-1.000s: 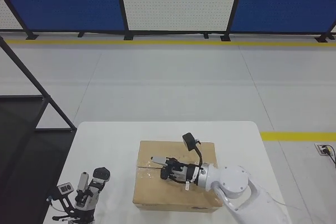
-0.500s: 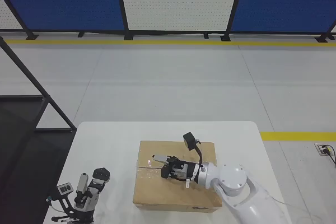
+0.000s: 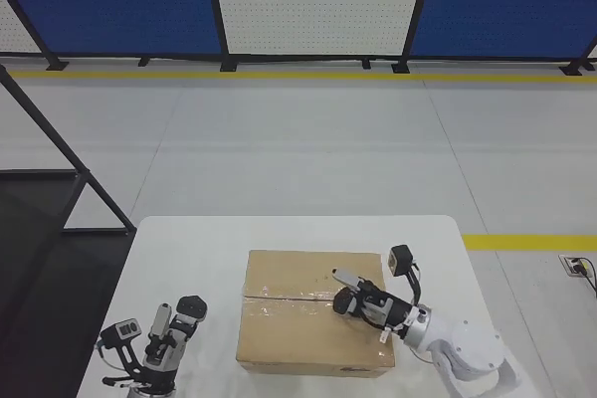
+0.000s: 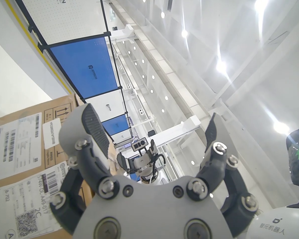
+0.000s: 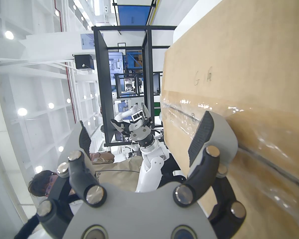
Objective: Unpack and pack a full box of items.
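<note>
Barcode labels point(image 4: 15, 138) + QR on box point(image 4: 32, 106)

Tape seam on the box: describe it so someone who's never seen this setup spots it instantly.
On the white table stands one closed cardboard box. Across its top face runs a strip of clear tape, over the line where the flaps meet, with the open right gripper above part of it. It is the only glossy, wrinkled band on otherwise matte brown cardboard.

Blocks table point(image 3: 189, 249) centre: taped-shut box point(image 3: 289, 328). Occupies space low over its right half: right gripper point(image 3: 346, 287), jaws apart. Stands at near-left corner: left gripper point(image 3: 177, 318). Leaves bare strips left, far, right of box.
</note>
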### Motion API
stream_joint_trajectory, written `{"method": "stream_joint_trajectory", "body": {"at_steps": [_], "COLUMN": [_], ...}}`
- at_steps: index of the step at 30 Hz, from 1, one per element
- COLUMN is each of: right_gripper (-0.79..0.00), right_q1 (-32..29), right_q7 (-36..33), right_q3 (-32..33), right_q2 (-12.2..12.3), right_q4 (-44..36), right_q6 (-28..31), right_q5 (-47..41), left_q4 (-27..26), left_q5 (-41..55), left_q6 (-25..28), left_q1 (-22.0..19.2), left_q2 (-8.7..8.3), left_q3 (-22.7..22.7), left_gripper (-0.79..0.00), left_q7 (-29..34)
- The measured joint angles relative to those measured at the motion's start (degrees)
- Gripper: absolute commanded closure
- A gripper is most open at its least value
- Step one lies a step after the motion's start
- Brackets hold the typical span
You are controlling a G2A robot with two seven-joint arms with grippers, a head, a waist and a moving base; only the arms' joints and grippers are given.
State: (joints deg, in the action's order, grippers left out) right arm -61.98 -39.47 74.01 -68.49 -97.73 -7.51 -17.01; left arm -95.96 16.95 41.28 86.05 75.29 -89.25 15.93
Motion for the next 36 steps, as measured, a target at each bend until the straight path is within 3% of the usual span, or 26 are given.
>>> {"method": "stream_joint_trajectory", "body": {"at_steps": [13, 36], "right_gripper": [-0.785, -0.785], "right_q1": [-10.68, -12.55], "right_q7": [0.49, 8.25], "right_q3": [11.24, 12.57], "right_q2": [1.64, 1.77], "right_q4": [-4.69, -3.89], "right_q6": [2.59, 2.6], "right_q5": [-2.99, -3.42], "left_q4": [-1.15, -1.52], "left_q5": [-1.71, -2.92], "left_q6": [-0.43, -0.2], "left_q1": [0.16, 0.8], "left_q2": [0.08, 0.08], "left_q3": [1.01, 1.41], "left_gripper": [-0.785, -0.785], "left_q7": [-0.71, -1.77]}}
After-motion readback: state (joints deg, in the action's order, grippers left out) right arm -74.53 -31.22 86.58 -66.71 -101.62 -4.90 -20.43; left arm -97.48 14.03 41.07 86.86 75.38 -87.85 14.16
